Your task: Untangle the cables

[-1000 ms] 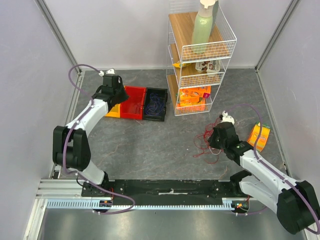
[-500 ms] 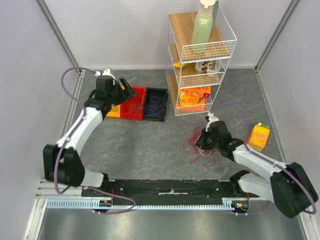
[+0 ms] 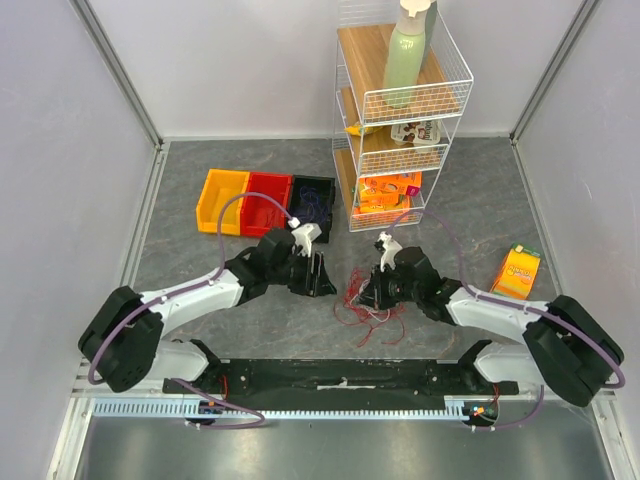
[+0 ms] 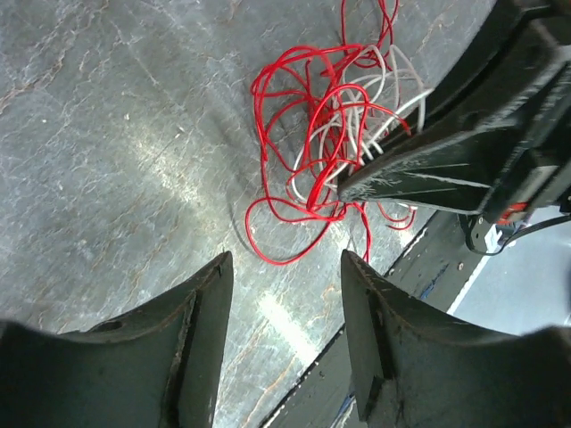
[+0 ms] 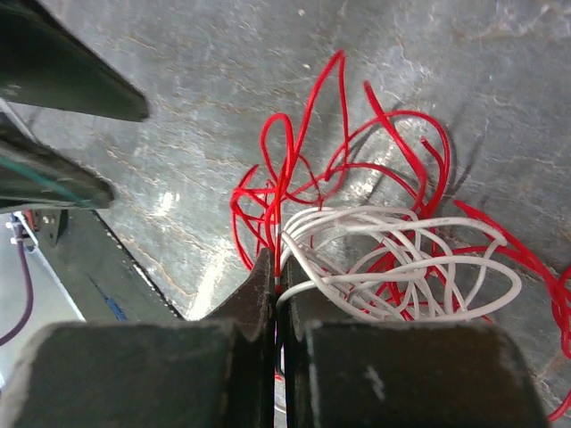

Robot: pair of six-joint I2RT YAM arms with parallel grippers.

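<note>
A tangled clump of red and white cables lies on the grey table in front of the arms. My right gripper is shut on strands of the cables; a red and a white wire are pinched at its tip. My left gripper hovers just left of the clump, open and empty. In the left wrist view the cables lie ahead of the jaws, with the right gripper's fingers on them. More purplish cables sit in the black bin.
Yellow, red and black bins stand in a row at the back left. A white wire rack with snacks and a bottle stands behind the grippers. An orange box lies at the right.
My left arm swung from the bins down to the middle, beside the clump, and its jaws opened. My right gripper dragged the cables leftward across the table.
</note>
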